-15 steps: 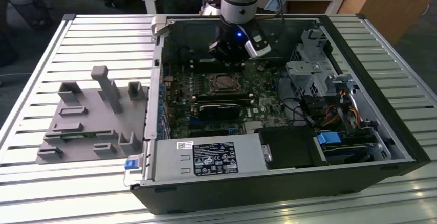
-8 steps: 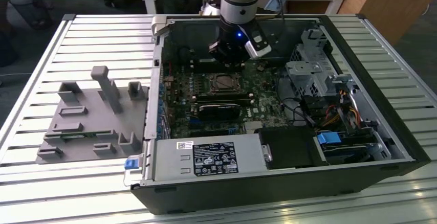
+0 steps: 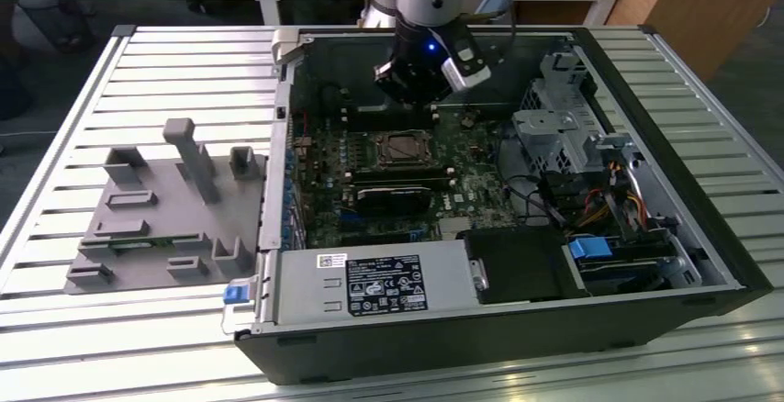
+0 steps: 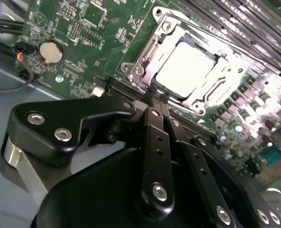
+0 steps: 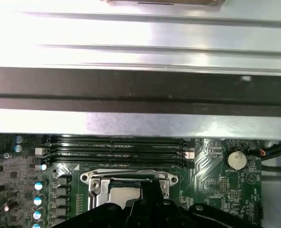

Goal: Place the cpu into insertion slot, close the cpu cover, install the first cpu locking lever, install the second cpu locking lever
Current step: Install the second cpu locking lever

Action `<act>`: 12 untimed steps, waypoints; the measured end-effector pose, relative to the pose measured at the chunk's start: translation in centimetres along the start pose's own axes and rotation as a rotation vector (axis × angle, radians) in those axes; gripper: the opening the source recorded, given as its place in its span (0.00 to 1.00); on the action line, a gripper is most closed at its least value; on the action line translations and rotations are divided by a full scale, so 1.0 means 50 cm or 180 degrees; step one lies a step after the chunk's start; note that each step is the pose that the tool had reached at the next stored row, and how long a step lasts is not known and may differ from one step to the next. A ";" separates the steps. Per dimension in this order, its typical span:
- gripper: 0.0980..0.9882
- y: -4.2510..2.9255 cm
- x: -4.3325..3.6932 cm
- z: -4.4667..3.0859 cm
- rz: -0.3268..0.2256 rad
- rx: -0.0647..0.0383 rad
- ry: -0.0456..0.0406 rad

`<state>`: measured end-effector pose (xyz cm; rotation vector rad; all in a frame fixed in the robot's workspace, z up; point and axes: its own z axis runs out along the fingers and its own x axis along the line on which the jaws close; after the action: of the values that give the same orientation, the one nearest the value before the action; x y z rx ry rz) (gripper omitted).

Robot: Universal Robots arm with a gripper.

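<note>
The arm comes down from the far side in the exterior view, wrist vertical, a blue light lit on it. The gripper (image 3: pixel 413 94) points straight down. In the second wrist view its black fingers (image 4: pixel 155 124) lie pressed together, tips meeting, nothing between them.

Gripper (image 4: pixel 157 97): matt black metal links with shiny steel screws. Cpu (image 4: pixel 185 69): smooth, bright metal top, glaring. Cover (image 4: pixel 147 57): silvery sheet metal, semi-gloss. Motherboard (image 4: pixel 83 42): glossy green laminate. Table (image 3: pixel 160 72): ribbed pale metal. Fixture (image 3: pixel 160 218): matt grey plastic.
</note>
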<state>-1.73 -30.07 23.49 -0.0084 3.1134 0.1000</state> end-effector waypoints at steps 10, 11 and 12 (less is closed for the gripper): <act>0.03 0.001 -0.001 -0.022 0.0005 0.0000 0.0080; 0.03 0.001 -0.001 -0.022 0.0005 -0.0001 0.0082; 0.03 0.001 -0.001 -0.022 0.0006 -0.0001 0.0084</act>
<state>-1.73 -30.10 24.57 -0.0071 3.1397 0.1015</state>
